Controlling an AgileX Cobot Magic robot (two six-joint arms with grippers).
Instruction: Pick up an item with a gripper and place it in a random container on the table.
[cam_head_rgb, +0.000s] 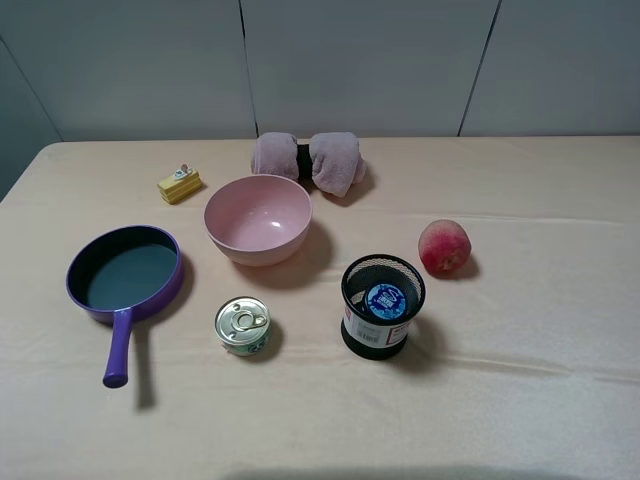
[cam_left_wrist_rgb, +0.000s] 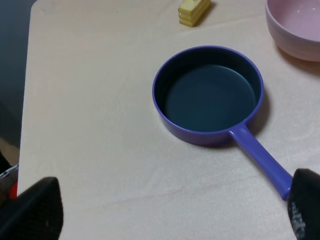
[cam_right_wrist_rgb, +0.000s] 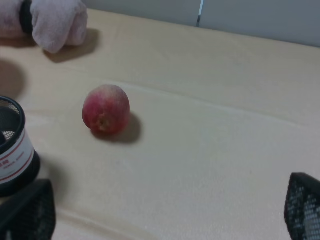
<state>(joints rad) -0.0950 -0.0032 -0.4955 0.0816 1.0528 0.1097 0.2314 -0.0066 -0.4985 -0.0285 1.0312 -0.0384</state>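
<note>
Item: bottle (cam_head_rgb: 385, 301), dark blue cap, blue-white label. Location: inside the mesh cup (cam_head_rgb: 383, 307), standing upright, cap facing up, long axis vertical. Judged already placed.

Mesh cup: black wire, white-and-red label near its base, on the table (cam_head_rgb: 540, 400). Seen at the edge of the right wrist view (cam_right_wrist_rgb: 12, 145), it sits ahead of the right gripper (cam_right_wrist_rgb: 165, 212) and off to one side, near; the right arm is the nearer of the two. The left wrist view does not show it.

Right gripper: fingers spread wide, nothing between them. A peach (cam_right_wrist_rgb: 106, 109) lies ahead of it, apart from the cup.

Left gripper (cam_left_wrist_rgb: 170, 212): fingers likewise spread, holding nothing. A purple pan (cam_left_wrist_rgb: 209, 95) lies directly ahead, empty, its handle pointing back toward the gripper.

Other containers: pink bowl (cam_head_rgb: 258, 218), apparently empty; a tin can (cam_head_rgb: 243, 325), sealed, pull-tab up.

Also present: yellow cake toy (cam_head_rgb: 179, 184), rolled pink towel (cam_head_rgb: 309, 160).

Neither arm shows in the high view.
</note>
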